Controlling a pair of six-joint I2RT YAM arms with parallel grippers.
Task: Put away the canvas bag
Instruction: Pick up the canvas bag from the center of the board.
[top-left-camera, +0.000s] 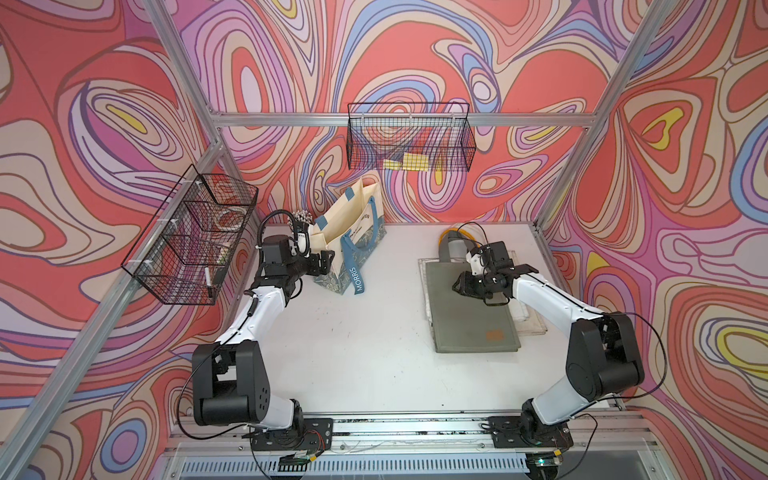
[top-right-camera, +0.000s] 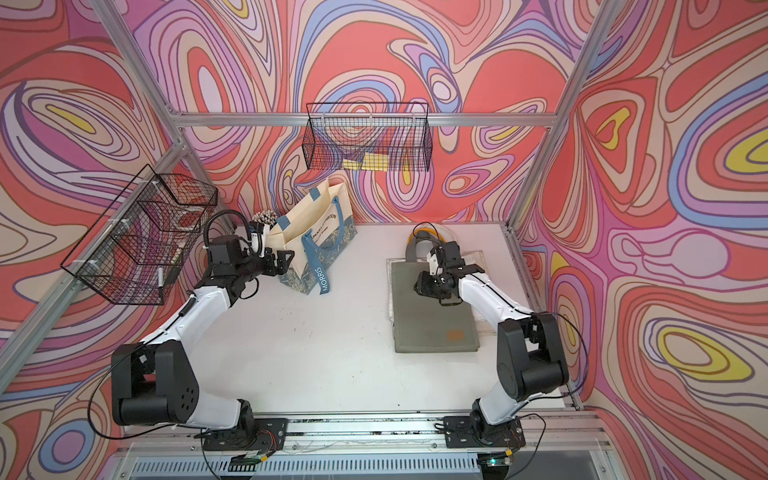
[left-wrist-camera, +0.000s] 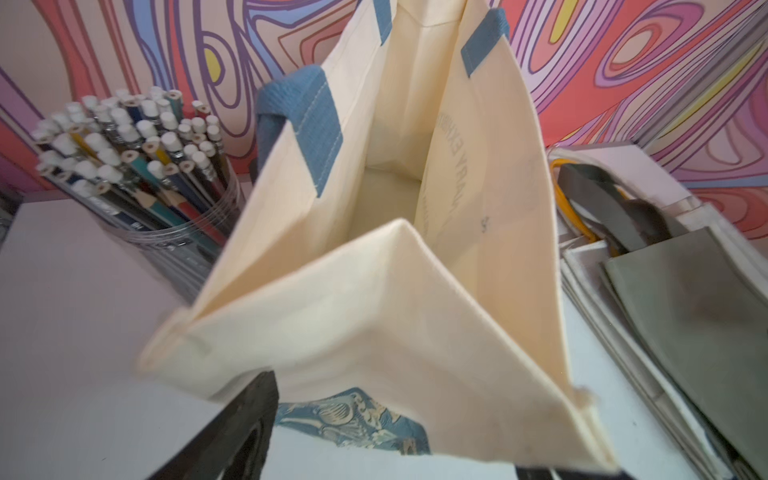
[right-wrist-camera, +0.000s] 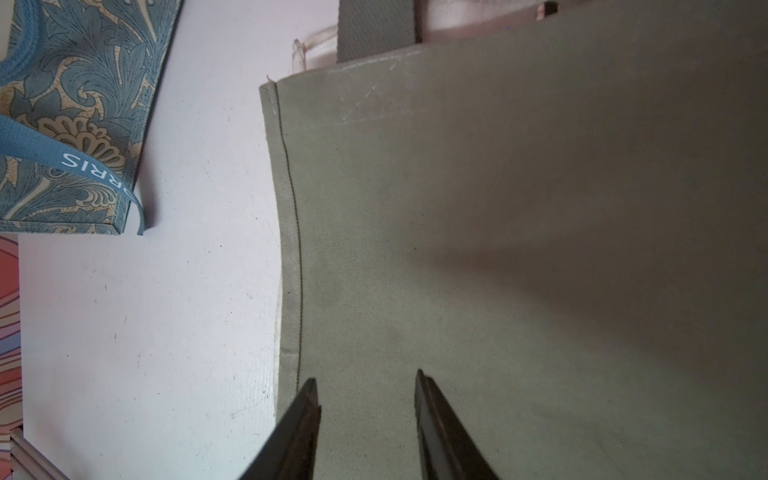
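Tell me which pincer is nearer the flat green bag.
Right. The right pincer is over the green bag; the left pincer is across the table at the cream tote.

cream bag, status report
Left pincer open at cream bag rim. Right pincer open above grey bag. Cream bag upright, mouth open. Pencil jar beside it.

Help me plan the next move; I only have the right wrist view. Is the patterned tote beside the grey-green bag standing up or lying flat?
Observer: The patterned tote stands upright with its mouth open, as both top views show.
Operator: Where is the other arm?
Observer: The left gripper is at the tote's side edge nearest the left arm, with its jaws open.
Operator: Anything close to the tote I should avoid?
Observer: A clear cup of pencils stands right beside it, on the left arm's side, near the back wall.
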